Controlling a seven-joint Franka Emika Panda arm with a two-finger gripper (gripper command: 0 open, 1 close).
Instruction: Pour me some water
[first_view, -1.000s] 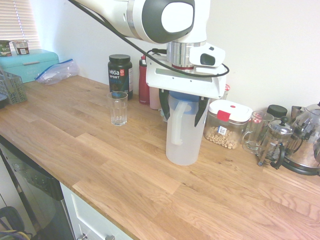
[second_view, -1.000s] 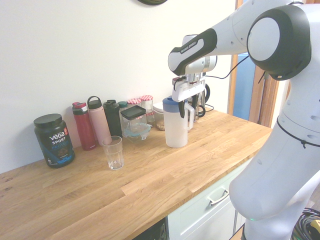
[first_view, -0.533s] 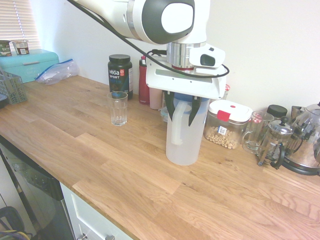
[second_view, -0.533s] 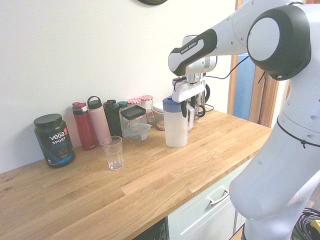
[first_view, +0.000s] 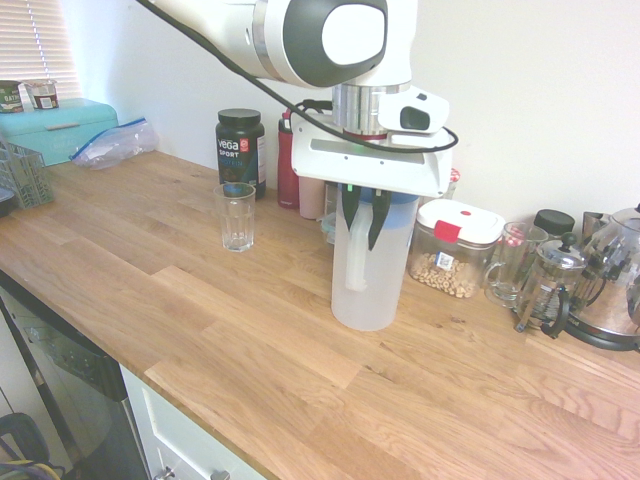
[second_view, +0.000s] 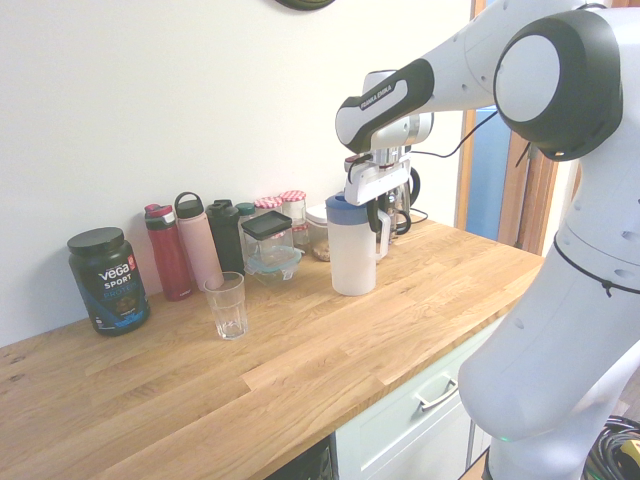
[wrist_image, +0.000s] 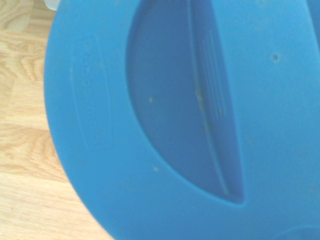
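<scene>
In the first exterior view the gripper (first_view: 363, 220) has its jaws slightly apart, straddling the handle (first_view: 357, 262) of the cloudy pitcher (first_view: 370, 290), which stands on the counter (first_view: 250, 330); a firm grip isn't certain. Lifting and pouring remain. The glass (first_view: 238, 218) looks empty; the pitcher's water level is indistinct.

box: teal (first_view: 55, 130), left of the bag (first_view: 118, 143)
jar: black (second_view: 108, 280), beside the red bottle (second_view: 168, 253)
cereal: in a container (first_view: 455, 250)
</scene>
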